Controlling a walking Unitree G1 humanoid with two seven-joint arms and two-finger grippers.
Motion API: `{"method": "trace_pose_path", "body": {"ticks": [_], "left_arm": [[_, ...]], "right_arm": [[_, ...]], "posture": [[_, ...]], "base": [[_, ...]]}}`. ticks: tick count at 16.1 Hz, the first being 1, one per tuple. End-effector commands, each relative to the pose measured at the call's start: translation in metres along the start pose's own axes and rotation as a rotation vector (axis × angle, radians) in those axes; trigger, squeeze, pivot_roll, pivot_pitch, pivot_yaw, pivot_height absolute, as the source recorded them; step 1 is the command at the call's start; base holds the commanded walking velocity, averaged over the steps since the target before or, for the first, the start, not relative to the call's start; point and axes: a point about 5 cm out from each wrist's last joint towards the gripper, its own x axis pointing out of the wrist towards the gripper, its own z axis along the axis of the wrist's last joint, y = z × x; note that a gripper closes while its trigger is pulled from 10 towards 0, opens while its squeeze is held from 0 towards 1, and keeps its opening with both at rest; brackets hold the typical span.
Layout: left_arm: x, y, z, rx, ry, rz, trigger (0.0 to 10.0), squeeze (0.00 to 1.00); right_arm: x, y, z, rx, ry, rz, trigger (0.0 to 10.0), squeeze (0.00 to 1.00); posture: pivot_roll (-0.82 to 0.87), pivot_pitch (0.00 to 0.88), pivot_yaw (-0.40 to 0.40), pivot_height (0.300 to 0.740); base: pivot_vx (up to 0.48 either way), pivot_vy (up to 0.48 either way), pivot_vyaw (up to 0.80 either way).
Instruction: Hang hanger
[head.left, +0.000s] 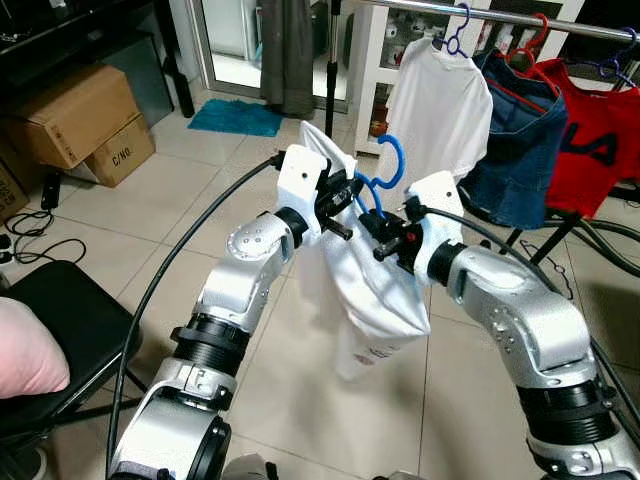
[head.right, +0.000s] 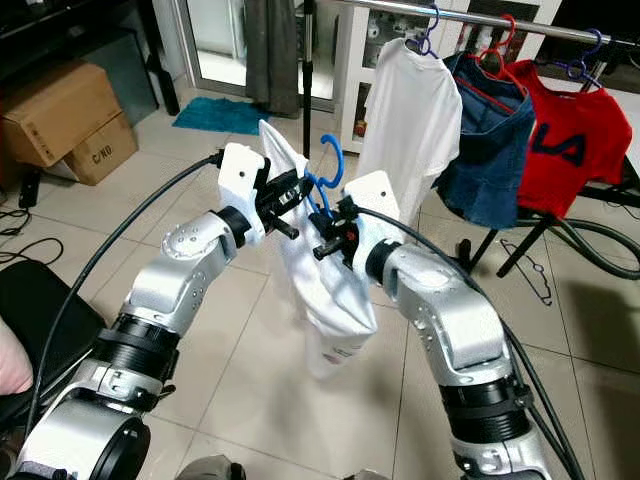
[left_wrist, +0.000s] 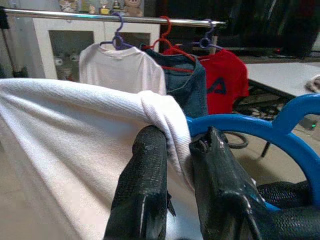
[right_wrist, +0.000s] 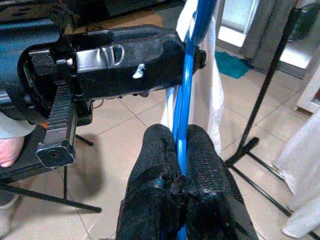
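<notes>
Right now both arms are raised mid-frame, sharing one load. Left pincer (head.left: 343, 214) is clamped on the bunched shoulder of the white cotton t-shirt (head.left: 365, 290), fabric pinched between its black fingers (left_wrist: 145, 185). Right pincer (head.left: 385, 243) is closed tight around the thin blue plastic hanger (head.left: 385, 170), gripping one of its side arms below the hook. Shirt droops limp beneath, light and floppy, likely to slide off if tilted; the hanger is stiff but slick, so holding near the neck looks wisest. Upper right of the frame, the silver metal clothes rail (head.left: 500, 17) waits, well apart, already carrying three garments.
</notes>
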Motion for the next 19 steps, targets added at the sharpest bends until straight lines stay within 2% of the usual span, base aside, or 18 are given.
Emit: {"method": "trace_pose_path", "body": {"ticks": [1, 5, 6, 7, 8, 9, 12, 13, 14, 17, 19], "left_arm": [[-0.01, 0.022, 0.01, -0.012, -0.03, 0.087, 0.0, 0.0], [-0.022, 0.037, 0.012, 0.029, -0.015, 0.103, 0.0, 0.0], [-0.023, 0.039, 0.012, 0.072, 0.008, 0.135, 9.4, 0.0], [-0.022, 0.04, 0.011, 0.104, 0.026, 0.157, 10.0, 0.0], [-0.021, 0.039, 0.01, 0.108, 0.032, 0.16, 10.0, 0.0], [-0.018, 0.034, 0.01, 0.109, 0.04, 0.168, 10.0, 1.0], [-0.01, 0.024, 0.011, 0.175, 0.048, 0.274, 10.0, 1.0], [-0.008, 0.017, 0.01, 0.195, 0.032, 0.333, 10.0, 0.16], [-0.008, 0.015, 0.01, 0.197, 0.026, 0.332, 10.0, 0.0], [-0.006, -0.002, 0.01, 0.173, -0.015, 0.283, 10.0, 0.0], [-0.006, -0.006, 0.011, 0.189, -0.033, 0.268, 10.0, 0.0]], "right_arm": [[-0.003, 0.012, 0.004, 0.014, -0.023, 0.109, 10.0, 0.0], [-0.006, 0.004, 0.006, 0.029, -0.028, 0.104, 10.0, 0.0], [-0.006, 0.004, 0.007, 0.031, -0.03, 0.106, 10.0, 0.0], [-0.006, 0.004, 0.007, 0.035, -0.033, 0.109, 10.0, 0.0], [-0.005, 0.004, 0.008, 0.038, -0.035, 0.111, 10.0, 0.0], [-0.005, 0.004, 0.007, 0.044, -0.036, 0.112, 10.0, 0.0], [-0.005, 0.004, 0.005, 0.067, -0.039, 0.102, 10.0, 0.0], [-0.005, 0.003, 0.004, 0.079, -0.05, 0.098, 10.0, 0.0], [-0.005, 0.003, 0.004, 0.08, -0.055, 0.096, 10.0, 0.0], [-0.004, -0.001, 0.002, 0.068, -0.087, 0.065, 10.0, 0.0], [-0.001, -0.001, -0.002, 0.022, -0.071, 0.051, 10.0, 0.0]], "posture": [[-0.02, 0.0, -0.028, 0.74], [-0.02, 0.0, -0.03, 0.74], [-0.02, 0.0, -0.03, 0.74], [-0.02, 0.0, -0.03, 0.74], [-0.02, 0.0, -0.03, 0.74], [-0.02, 0.0, -0.029, 0.74], [-0.02, 0.0, -0.027, 0.74], [-0.02, 0.0, -0.026, 0.74], [-0.03, 0.0, -0.027, 0.74], [-0.03, 0.0, -0.031, 0.74], [-0.03, 0.0, -0.031, 0.74]], "base": [[0.0, 0.0, 0.0], [0.0, 0.0, 0.0], [0.0, 0.0, 0.0], [0.0, 0.0, 0.0], [0.0, 0.0, 0.0], [0.0, 0.0, 0.0], [0.0, 0.0, 0.0], [0.0, 0.0, 0.0], [0.0, 0.0, 0.0], [0.0, 0.0, 0.0], [0.0, 0.0, 0.0]]}}
